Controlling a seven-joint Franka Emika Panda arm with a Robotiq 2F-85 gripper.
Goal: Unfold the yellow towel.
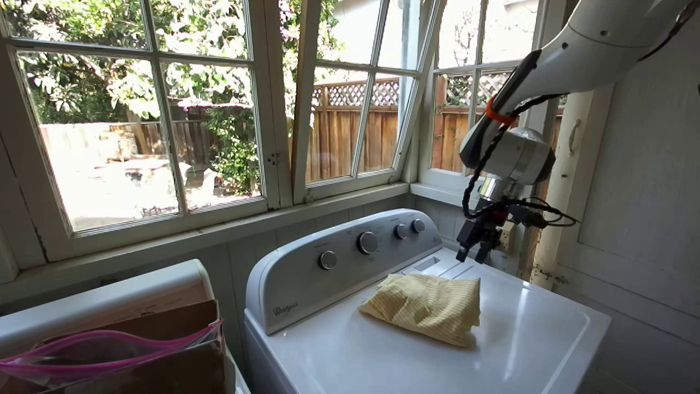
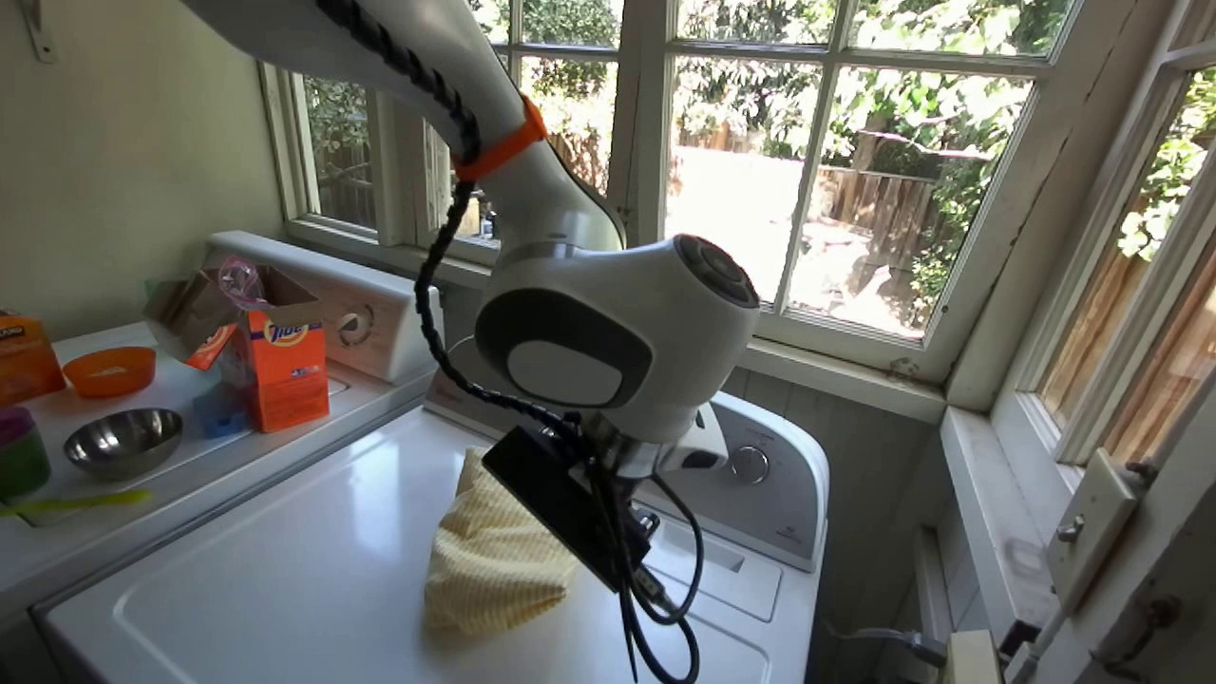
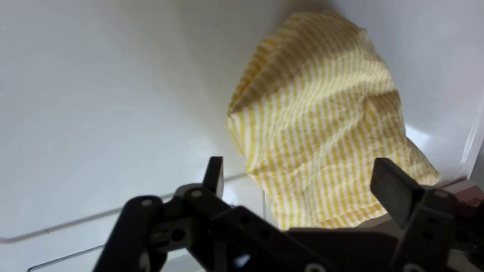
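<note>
The washer's glossy white top [image 1: 339,361] carried the yellow towel [image 1: 426,309], which lay in a wrinkled heap near the control panel [image 1: 347,276], folded over on itself. In the wrist view, the towel (striped in yellow and white, seen up close) overlapped a seam [image 3: 85,220] that ran across the top. Bare white showed around it, with streaks of light [image 1: 513,339] lying bright on the gloss.

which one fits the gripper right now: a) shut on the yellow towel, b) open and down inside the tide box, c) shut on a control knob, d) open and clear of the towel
d, since in the wrist view the gripper is spread wide, and an exterior view shows its tips apart from the yellow towel, which lies on the white machine.
</note>
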